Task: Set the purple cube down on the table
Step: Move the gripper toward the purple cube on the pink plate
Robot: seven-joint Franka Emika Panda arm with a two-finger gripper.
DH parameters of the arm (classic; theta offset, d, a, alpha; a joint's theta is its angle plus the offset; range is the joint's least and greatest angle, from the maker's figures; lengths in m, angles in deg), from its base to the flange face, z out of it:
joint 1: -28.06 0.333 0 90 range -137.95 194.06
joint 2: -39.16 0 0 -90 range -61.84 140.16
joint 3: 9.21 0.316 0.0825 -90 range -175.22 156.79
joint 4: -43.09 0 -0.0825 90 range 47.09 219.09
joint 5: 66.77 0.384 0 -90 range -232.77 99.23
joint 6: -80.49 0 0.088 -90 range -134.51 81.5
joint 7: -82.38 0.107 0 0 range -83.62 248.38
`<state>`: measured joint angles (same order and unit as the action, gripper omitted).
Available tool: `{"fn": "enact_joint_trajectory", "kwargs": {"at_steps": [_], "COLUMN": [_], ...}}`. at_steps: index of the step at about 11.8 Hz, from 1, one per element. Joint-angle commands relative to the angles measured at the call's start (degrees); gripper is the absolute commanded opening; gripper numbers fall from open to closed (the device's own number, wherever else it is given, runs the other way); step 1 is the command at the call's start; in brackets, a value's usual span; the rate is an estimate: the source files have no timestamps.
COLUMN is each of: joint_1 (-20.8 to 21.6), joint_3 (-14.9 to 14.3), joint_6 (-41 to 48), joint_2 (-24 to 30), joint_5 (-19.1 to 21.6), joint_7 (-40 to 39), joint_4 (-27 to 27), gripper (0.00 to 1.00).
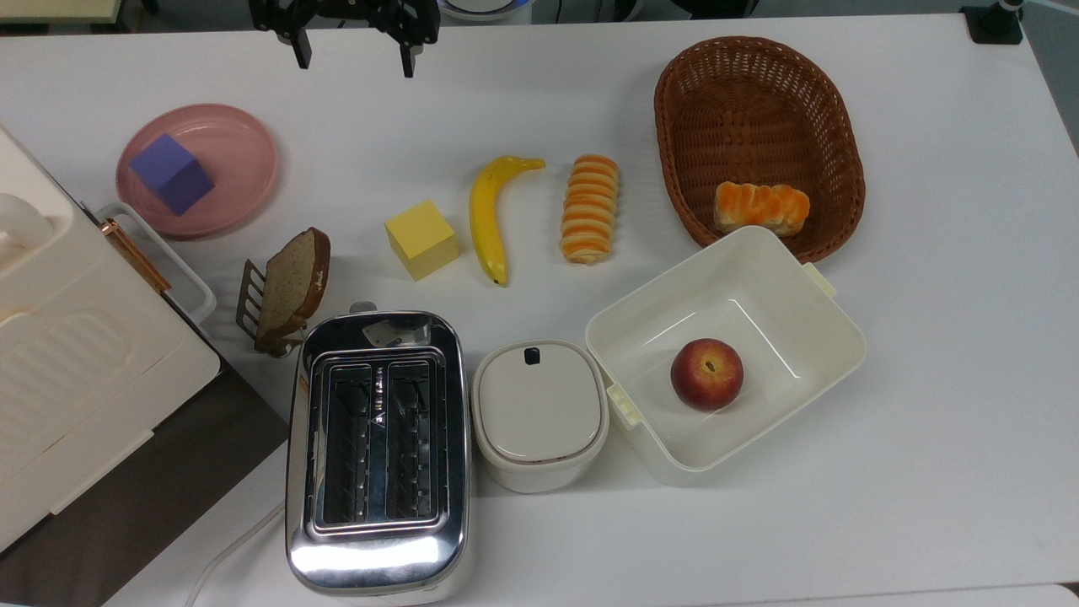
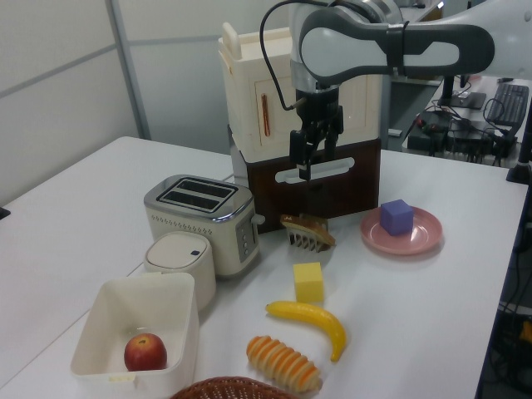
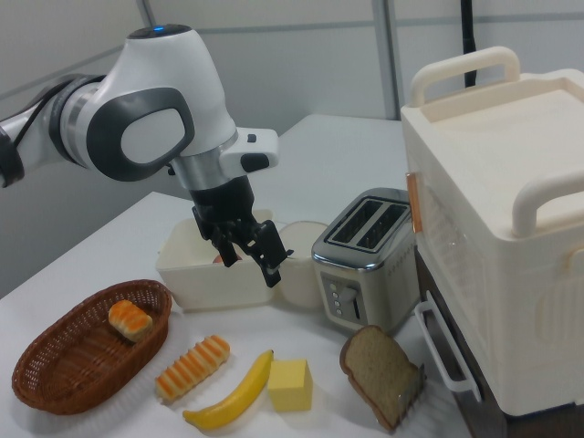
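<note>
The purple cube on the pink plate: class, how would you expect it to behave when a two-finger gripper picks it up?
The purple cube has flat, plain faces, so it probably won't roll and should offer parallel sides to clamp. Its matte surface suggests decent grip. It looks light for its size, possibly foam, though that is a guess.

- Looks like a robotics lab or office space, not a real kitchen.
- Big white desk (image 2: pixel 75 199) with a robot arm (image 2: pixel 391 46) over it.
- Plain partition walls (image 2: pixel 58 75) behind.
- Back right in the left view: probably a keyboard (image 2: pixel 509 93) and cables on another desk, hard to say.
- Toaster (image 1: pixel 377 447) and fake-looking food are laid out like props.
</note>
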<state>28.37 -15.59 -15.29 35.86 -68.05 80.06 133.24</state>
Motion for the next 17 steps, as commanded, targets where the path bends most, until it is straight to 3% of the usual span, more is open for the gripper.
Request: {"fn": "enact_joint_trajectory", "kwargs": {"at_steps": [1,4,6,10,13,17], "joint_1": [0.39,-2.4,-10.21,-17.96,-19.55,-22.1], "joint_3": [-1.01,-1.45,0.56,-1.08,-3.11,-3.56], "joint_6": [0.95,1.57,1.65,-3.85,-14.48,-20.75], "joint_2": [1.19,1.28,2.16,-2.57,-10.46,-14.62], "joint_5": [1.27,1.27,1.97,1.54,1.54,0.92], "joint_7": [-2.24,-3.84,-2.87,-1.2,1.59,3.81], "joint_4": [0.11,0.47,1.69,6.87,7.85,8.03], "gripper": [1.0,1.0,1.0,1.0,1.0,1.0]}}
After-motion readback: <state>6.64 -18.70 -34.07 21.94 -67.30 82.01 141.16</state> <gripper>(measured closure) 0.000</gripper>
